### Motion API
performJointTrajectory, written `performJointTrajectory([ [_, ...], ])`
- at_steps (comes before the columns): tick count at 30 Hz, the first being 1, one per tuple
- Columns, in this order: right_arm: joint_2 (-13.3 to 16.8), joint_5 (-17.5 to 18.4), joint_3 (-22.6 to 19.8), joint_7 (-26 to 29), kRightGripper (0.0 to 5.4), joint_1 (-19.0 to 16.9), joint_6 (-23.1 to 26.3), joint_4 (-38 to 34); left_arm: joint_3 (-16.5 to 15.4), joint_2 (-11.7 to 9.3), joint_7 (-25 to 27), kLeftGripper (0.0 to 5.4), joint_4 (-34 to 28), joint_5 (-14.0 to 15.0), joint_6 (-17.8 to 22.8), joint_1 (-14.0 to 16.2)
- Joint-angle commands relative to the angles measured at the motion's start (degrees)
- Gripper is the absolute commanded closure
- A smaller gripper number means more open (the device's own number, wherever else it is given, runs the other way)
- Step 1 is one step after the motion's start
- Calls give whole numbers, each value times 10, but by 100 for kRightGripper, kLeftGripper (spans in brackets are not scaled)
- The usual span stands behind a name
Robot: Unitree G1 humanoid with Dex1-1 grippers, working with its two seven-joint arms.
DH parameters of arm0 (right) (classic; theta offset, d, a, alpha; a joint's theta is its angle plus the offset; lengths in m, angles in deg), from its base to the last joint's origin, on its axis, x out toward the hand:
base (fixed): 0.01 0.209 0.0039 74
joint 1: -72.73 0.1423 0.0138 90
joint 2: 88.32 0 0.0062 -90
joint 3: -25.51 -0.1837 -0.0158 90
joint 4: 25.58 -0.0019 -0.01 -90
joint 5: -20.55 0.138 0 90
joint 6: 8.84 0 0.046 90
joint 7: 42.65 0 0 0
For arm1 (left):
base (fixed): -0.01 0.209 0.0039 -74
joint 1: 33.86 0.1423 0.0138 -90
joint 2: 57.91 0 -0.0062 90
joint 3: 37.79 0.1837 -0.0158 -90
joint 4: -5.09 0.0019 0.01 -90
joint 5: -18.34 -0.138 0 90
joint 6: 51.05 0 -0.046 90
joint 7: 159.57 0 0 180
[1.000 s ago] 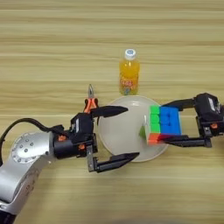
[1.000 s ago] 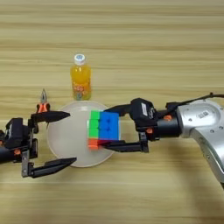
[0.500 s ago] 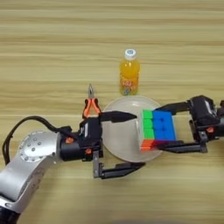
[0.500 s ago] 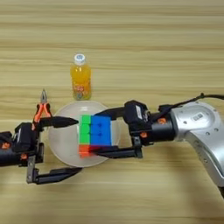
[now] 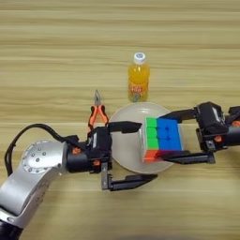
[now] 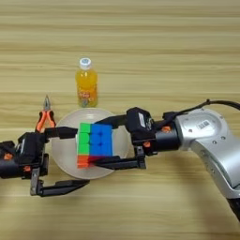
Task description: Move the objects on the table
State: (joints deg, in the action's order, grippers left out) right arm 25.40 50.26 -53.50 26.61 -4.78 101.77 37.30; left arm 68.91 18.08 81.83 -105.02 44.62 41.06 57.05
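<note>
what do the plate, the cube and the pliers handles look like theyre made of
Plate: matte cream, probably ceramic or melamine; little glare shows.
Puzzle cube: smooth plastic, with bright solid squares and a slight sheen.
Pliers: orange handles look like rubber or plastic grips over dark metal jaws.

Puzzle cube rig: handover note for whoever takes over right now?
Right gripper: shut on the puzzle cube, over the white plate.
Left gripper: open, fingers straddling the plate's left half, holding nothing.
Juice bottle: upright on the table behind the plate, untouched.
Orange pliers: left of the plate.
Done: cube gripped. Left: release the cube, move the bottle.
</note>
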Motion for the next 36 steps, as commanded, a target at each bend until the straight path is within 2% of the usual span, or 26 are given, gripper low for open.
performJointTrajectory([
  [1,8,-4,8,7,208,3,-3,-7,2,-1,4,86,-7,-6,2,-9],
  [15,11,2,7,14,208,2,-1,-11,2,2,4,213,-3,-7,0,-10],
  [26,14,6,7,19,208,-4,0,-13,1,3,5,214,1,-9,-3,-9],
  [28,16,7,8,20,171,-6,1,-14,2,3,5,214,1,-9,-3,-9],
  [36,16,19,2,23,91,-9,8,-19,1,4,5,214,2,-9,-5,-8],
])
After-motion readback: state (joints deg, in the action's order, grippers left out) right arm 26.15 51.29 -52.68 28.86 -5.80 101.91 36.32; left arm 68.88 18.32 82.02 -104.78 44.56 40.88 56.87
